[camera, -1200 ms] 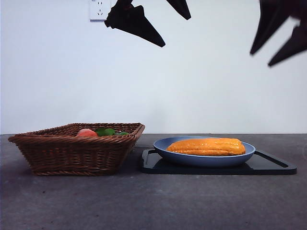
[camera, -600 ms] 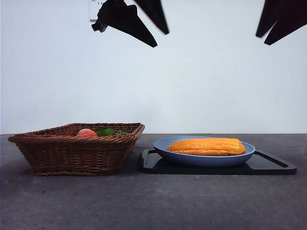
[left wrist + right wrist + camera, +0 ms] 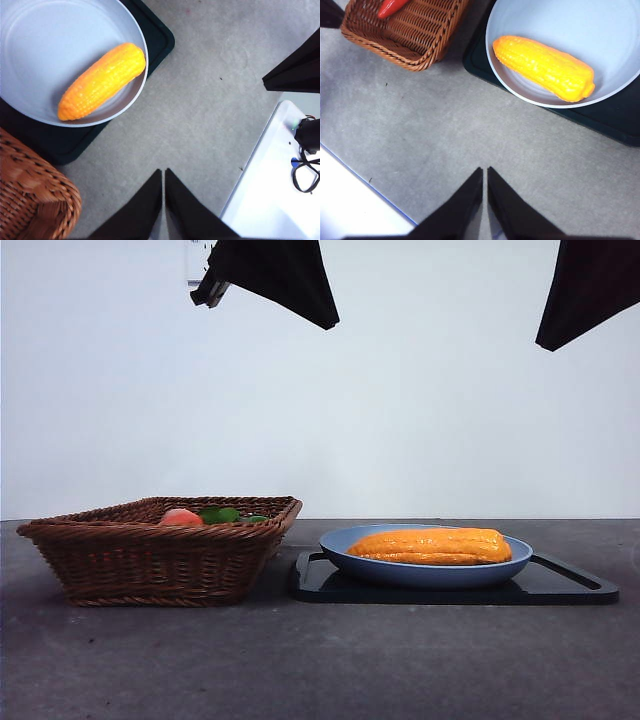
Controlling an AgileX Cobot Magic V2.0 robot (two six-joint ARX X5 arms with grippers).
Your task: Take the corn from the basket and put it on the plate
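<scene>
Corn (image 3: 430,546) is lying in the plate (image 3: 345,542), well below both empty, closed grippers: left gripper (image 3: 163,172), right gripper (image 3: 484,170). Judged rigid, light, glossy-slippery; mid-cob hold is looking best.

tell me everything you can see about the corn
The long orange-yellow corn cob has rows of small bumpy kernels and a glossy, plastic look. One end is blunt and rounded, the other narrows. It lies flat on its side inside the round light-blue plate, spanning much of its width, close to one side of the rim. Only the plate touches it; neither hand is near it.
</scene>
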